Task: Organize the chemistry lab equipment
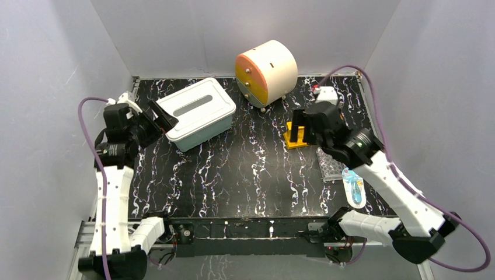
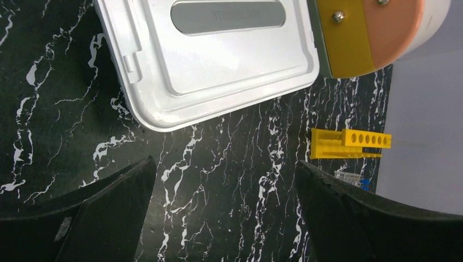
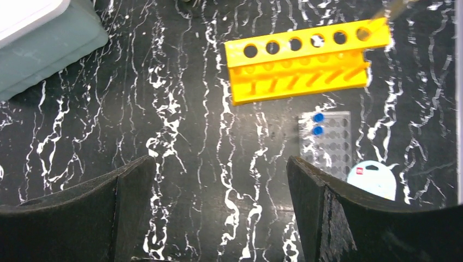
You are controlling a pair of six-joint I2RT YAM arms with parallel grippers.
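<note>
On the desk (image 1: pixel 245 169), rear left: white lidded bin (image 1: pixel 198 114), set at an angle, with a grey slot in its lid and a pale green base.
Rear centre: round drum cabinet (image 1: pixel 265 71) with a peach and orange face bearing small metal knobs, just beside the bin's far right corner.
Yellow holed rack (image 3: pixel 308 60): right of centre, a row of six round holes along its top with a thin stick standing in the end one; it lies between the drum cabinet and the well plate, touching neither.
Clear well plate (image 3: pixel 327 142): flat on the desk just nearer than the rack, on the right side.
Blue-capped tubes (image 3: pixel 317 123): two, standing in wells at the plate's corner closest to the rack.
White packet (image 1: pixel 354 188): nearer than the plate, close to the desk's right edge, something blue showing through it.
Left arm (image 1: pixel 114 192): reaches up the left side, its wrist by the bin's left end.
Left jaws: spread wide, nothing between the black fingers (image 2: pixel 98 218), above bare desk just short of the bin's corner.
Right arm (image 1: pixel 397 192): reaches in from the near right, passing above the packet and plate.
Right jaws: spread wide and holding nothing, fingers (image 3: pixel 82 218) above bare desk, with the rack just ahead of them.
</note>
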